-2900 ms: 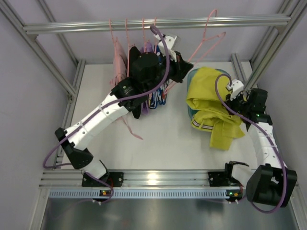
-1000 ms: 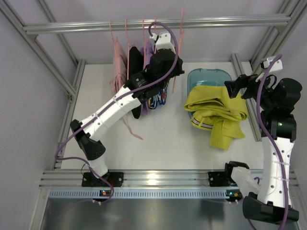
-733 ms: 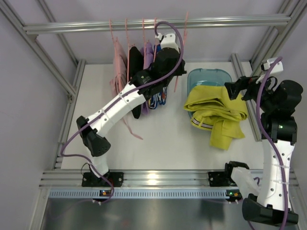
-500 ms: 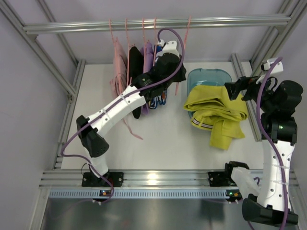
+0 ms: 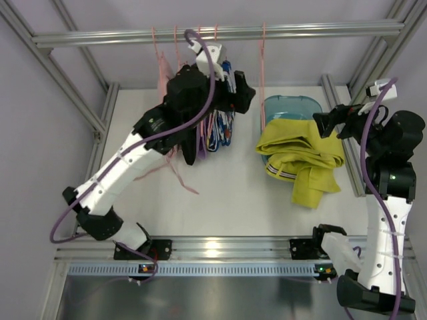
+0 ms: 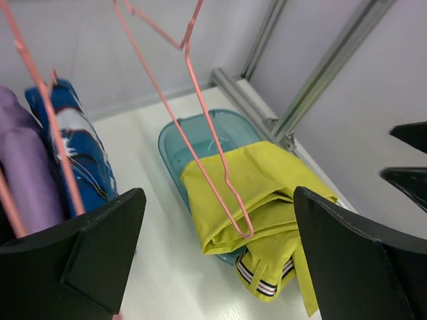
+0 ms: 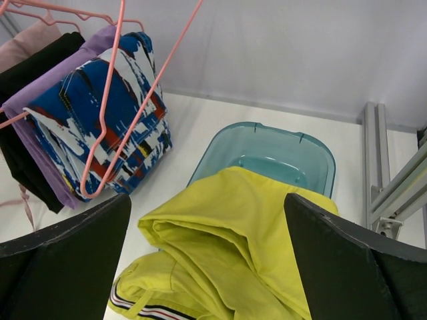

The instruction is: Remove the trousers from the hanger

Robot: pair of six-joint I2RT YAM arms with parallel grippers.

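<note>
A moment before, the left gripper (image 6: pixel 217 220) was shut on the thin pink wire hanger (image 5: pixel 262 67) up by the rail. Now its two black fingers stood wide apart with nothing in them, and the left arm had pulled back a little to the left. The hanger hung by its hook from the long silver metal rail (image 5: pixel 320 28), all on its own and bare. The right gripper (image 7: pixel 207 207) had moved up; its fingers stood wide apart too, holding nothing, up above the table. The folded yellow trousers (image 5: pixel 297 160) were off the hanger. They lay half over the see-through blue plastic tub (image 5: pixel 287 107) and half on the flat white table (image 5: pixel 227 200), their upper part lower than before. To the left of the bare hanger, more clothes hung on the rail on pink hangers: pale pink, black, purple and a blue patterned one (image 7: pixel 100 127). Plain grey walls and silver metal bars stood around the table.
</note>
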